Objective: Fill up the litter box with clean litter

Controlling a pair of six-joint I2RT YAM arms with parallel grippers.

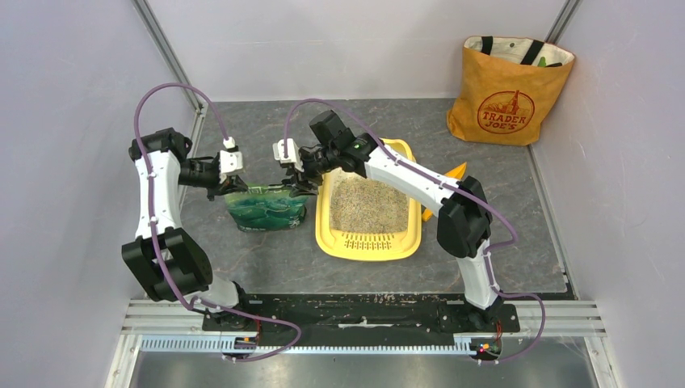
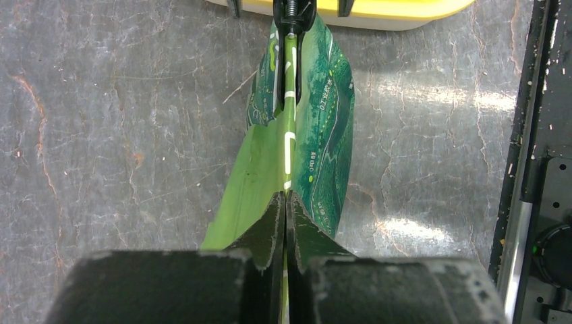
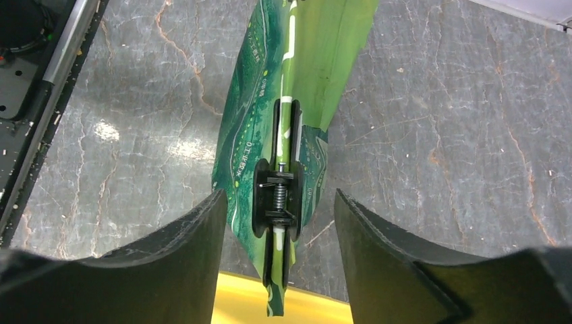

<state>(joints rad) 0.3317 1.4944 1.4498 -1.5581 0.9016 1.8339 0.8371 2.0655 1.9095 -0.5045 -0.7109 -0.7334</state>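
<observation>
Litter box (image 1: pixel 325 230), yellow with a wide rim, sits at the centre of the top view with its slotted grate at the lower end, toward the arm bases. Clean litter (image 1: pixel 370 202), grey-beige and granular, covers the inside of the box above the grate.

Along the bottom of the frame, a black mounting plate (image 1: pixel 363 311) on aluminium rails carries both arm bases. Above it lies the table mat (image 1: pixel 266 267), dark grey and veined like marble, with glossy patches of reflected light in the wrist views.

Just left of the box, the green bag (image 1: pixel 266 208) stands on the mat, crinkled and printed. The left gripper (image 2: pixel 284 202) is clamped tight on the bag's top seam, its fingers pressed together over the folded plastic. A black spring clip (image 3: pixel 276 196) pinches that same seam at the end nearer the box. The right gripper (image 3: pixel 280 196) has its jaws spread wide on either side of the clip, with a gap on both sides and no contact.

An orange-yellow scoop (image 1: pixel 454 172) pokes out behind the right arm, beside the box's right rim. At the upper right, well apart from the box, an orange tote bag (image 1: pixel 505 93) stands in the corner. Plain pale walls (image 1: pixel 347 48) close the space on three sides, with metal posts in the far corners.
</observation>
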